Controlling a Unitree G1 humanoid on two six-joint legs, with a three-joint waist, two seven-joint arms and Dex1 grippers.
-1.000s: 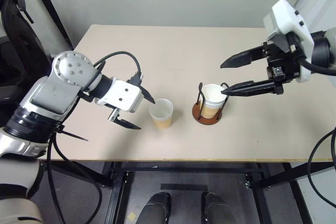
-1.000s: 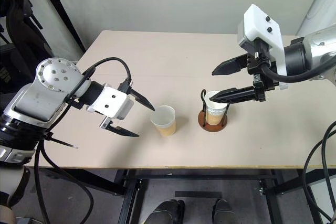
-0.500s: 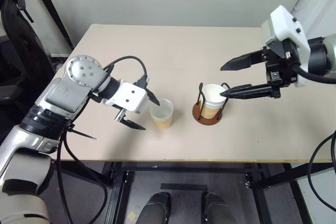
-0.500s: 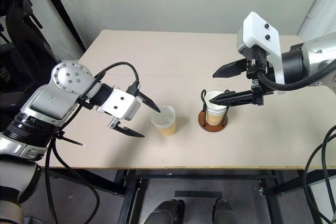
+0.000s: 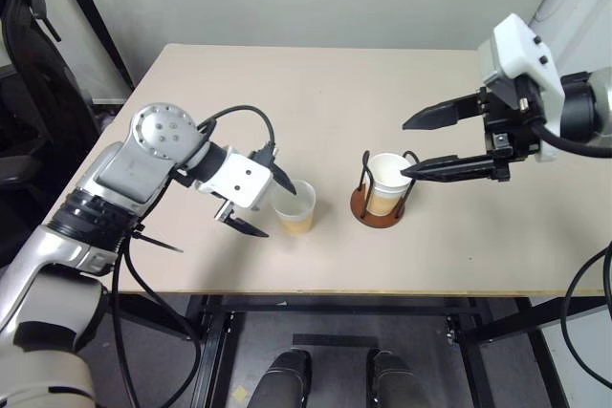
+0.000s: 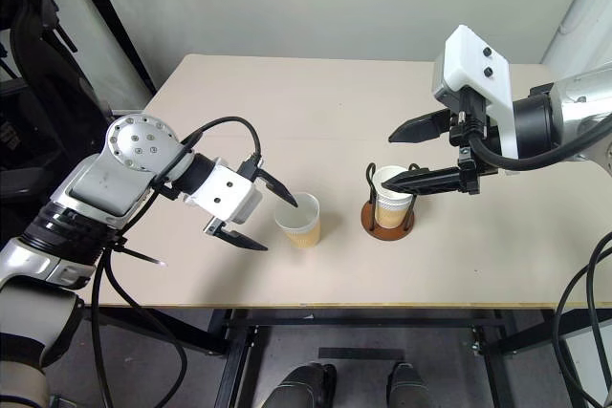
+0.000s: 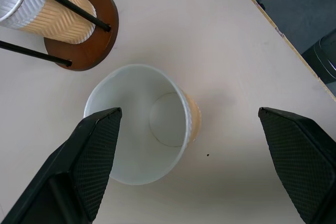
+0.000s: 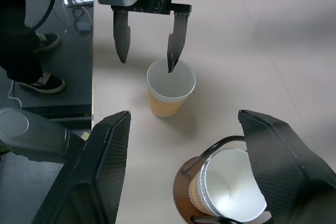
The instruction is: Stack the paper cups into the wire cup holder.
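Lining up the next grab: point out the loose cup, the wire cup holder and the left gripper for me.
Loose cup [image 5: 294,207], left eye view, on its outer wall.
Wire cup holder [image 5: 357,204], left eye view, on the bare edge of its brown base.
Left gripper [image 5: 264,203], left eye view, midway between its open fingertips.

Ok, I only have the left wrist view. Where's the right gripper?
Observer: The right gripper is open and empty. It hovers by the cup standing in the wire cup holder.
Operator: Is left lined up on the loose cup?
Observer: In the right wrist view the left gripper is open, with one fingertip over the loose cup mouth and the other outside its wall.
Operator: Anyone nearby?
Observer: A person's shoes are on the floor beside the table edge.
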